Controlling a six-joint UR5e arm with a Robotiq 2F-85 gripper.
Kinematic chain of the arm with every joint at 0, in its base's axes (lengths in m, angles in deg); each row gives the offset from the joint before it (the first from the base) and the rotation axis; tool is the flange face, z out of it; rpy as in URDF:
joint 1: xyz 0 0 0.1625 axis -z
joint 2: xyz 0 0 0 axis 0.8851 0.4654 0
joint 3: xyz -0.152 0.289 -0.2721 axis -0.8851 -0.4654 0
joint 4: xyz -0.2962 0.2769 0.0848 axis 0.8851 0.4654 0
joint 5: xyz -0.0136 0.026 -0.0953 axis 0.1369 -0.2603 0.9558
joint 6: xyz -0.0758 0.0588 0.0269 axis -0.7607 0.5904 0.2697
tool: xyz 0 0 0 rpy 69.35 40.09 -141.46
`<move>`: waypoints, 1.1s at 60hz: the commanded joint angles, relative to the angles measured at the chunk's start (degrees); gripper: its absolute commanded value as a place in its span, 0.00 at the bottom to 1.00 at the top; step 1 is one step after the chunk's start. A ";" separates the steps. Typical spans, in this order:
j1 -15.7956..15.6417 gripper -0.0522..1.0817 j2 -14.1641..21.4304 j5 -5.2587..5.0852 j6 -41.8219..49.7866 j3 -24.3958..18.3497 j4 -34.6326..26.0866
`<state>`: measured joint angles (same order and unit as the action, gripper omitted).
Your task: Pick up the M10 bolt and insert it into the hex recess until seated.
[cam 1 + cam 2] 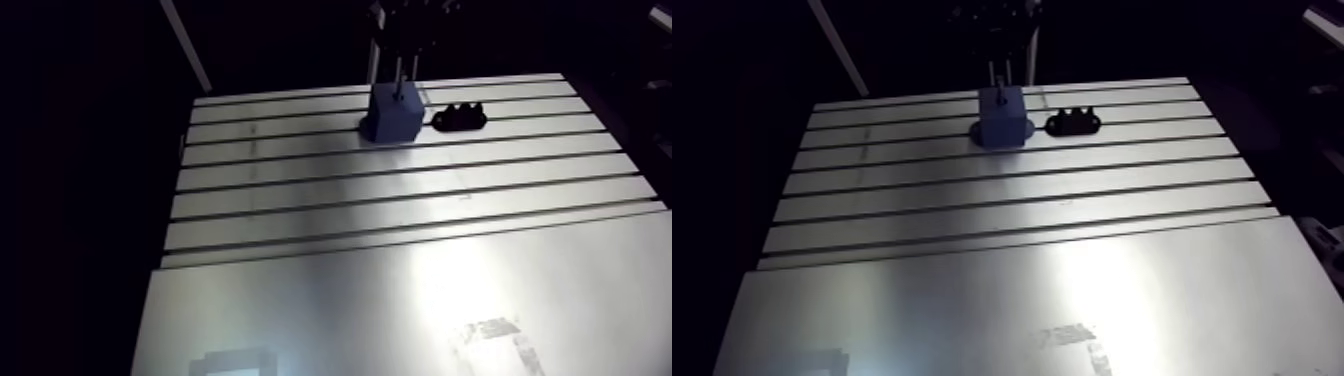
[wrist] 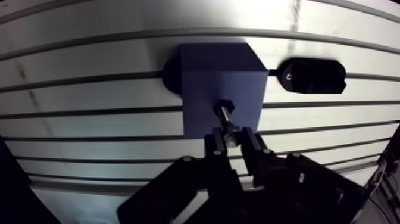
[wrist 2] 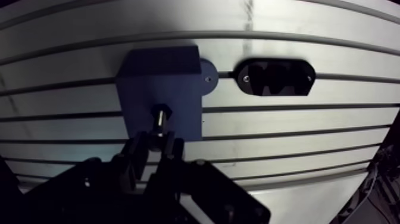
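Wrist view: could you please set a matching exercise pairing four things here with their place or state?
1 bolt
2 blue block
3 black holder
4 end effector

A shut on the bolt's shank
B head down at the block's top face
C beside the block, on the table
D beneath the bolt

Pairs: 1-B; 2-D; 3-C; 4-A

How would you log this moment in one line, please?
gripper: shut on bolt | bolt: end at blue block recess | black holder: beside block
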<state>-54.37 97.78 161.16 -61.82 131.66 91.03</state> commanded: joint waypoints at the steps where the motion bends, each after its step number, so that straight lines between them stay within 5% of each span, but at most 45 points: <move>1: 0.02 0.76 -0.02 -0.03 0.09 0.14 0.03; 66: 0.10 0.76 0.07 -0.04 -0.16 0.31 0.82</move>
<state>-54.26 97.88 161.04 -61.84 131.94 91.54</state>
